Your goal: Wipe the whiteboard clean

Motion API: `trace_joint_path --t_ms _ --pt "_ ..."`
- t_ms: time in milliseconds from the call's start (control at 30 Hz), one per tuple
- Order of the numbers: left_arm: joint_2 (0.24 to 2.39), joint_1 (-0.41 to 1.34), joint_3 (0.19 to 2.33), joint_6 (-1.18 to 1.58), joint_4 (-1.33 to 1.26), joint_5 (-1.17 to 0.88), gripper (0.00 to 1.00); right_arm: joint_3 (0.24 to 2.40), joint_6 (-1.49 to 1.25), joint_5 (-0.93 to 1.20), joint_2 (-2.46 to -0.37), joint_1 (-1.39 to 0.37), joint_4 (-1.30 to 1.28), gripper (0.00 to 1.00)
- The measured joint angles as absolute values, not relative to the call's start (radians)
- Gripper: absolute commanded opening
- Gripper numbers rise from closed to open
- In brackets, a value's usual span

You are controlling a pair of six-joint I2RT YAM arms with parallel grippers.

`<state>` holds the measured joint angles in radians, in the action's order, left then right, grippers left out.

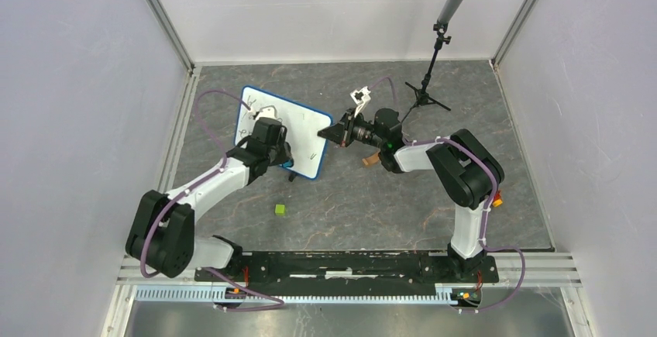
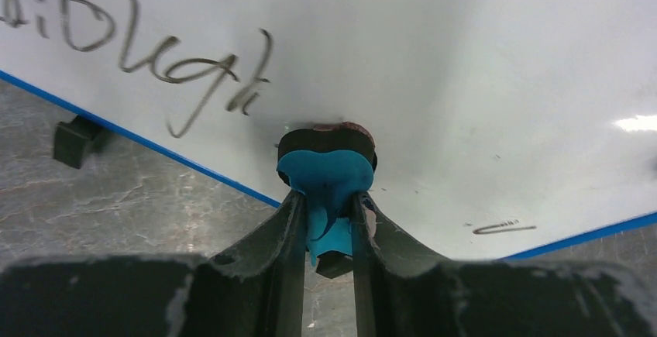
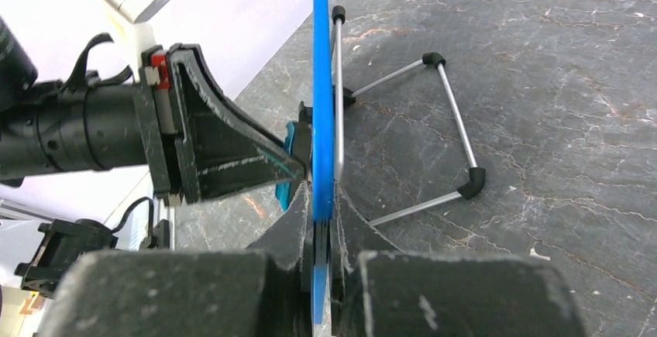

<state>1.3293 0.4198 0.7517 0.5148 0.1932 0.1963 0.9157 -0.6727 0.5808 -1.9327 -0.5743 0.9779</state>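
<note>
The whiteboard [image 1: 304,122] stands tilted on the dark table, blue-framed, with black handwriting [image 2: 155,62] on its face [image 2: 465,66]. My left gripper [image 1: 273,139] is shut on a blue eraser [image 2: 325,173] with a dark pad, and the pad presses against the board's face near its lower edge. My right gripper [image 1: 335,133] is shut on the board's right edge; in the right wrist view the blue frame [image 3: 321,81] runs between its jaws [image 3: 323,207]. The left gripper's fingers [image 3: 232,151] and the eraser [image 3: 283,174] show on the board's written side there.
A wire stand [image 3: 457,132] props the board from behind. A black foot [image 2: 73,139] sits under its edge. A small green cube [image 1: 280,209] lies in front. A brown object [image 1: 370,160] lies under the right arm. A microphone stand [image 1: 434,50] stands at the back right.
</note>
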Motion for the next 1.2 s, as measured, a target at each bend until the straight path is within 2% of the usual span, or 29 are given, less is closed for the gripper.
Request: trace_joint_path --t_ms 400,567,867,1200 --pt "1.429 0.641 0.862 0.492 0.268 0.263 0.16 0.915 -0.699 0.575 -1.942 -0.557 0.97 0.0" --pt "1.421 0.606 0.856 0.492 0.266 0.241 0.16 0.915 -0.7 0.575 -1.943 -0.557 0.97 0.0" --pt "1.374 0.439 0.804 0.492 0.266 0.188 0.17 0.915 -0.693 0.576 -1.945 -0.57 0.986 0.0" --pt "1.46 0.686 0.913 0.435 0.331 0.345 0.17 0.916 -0.693 0.575 -1.945 -0.565 0.985 0.0"
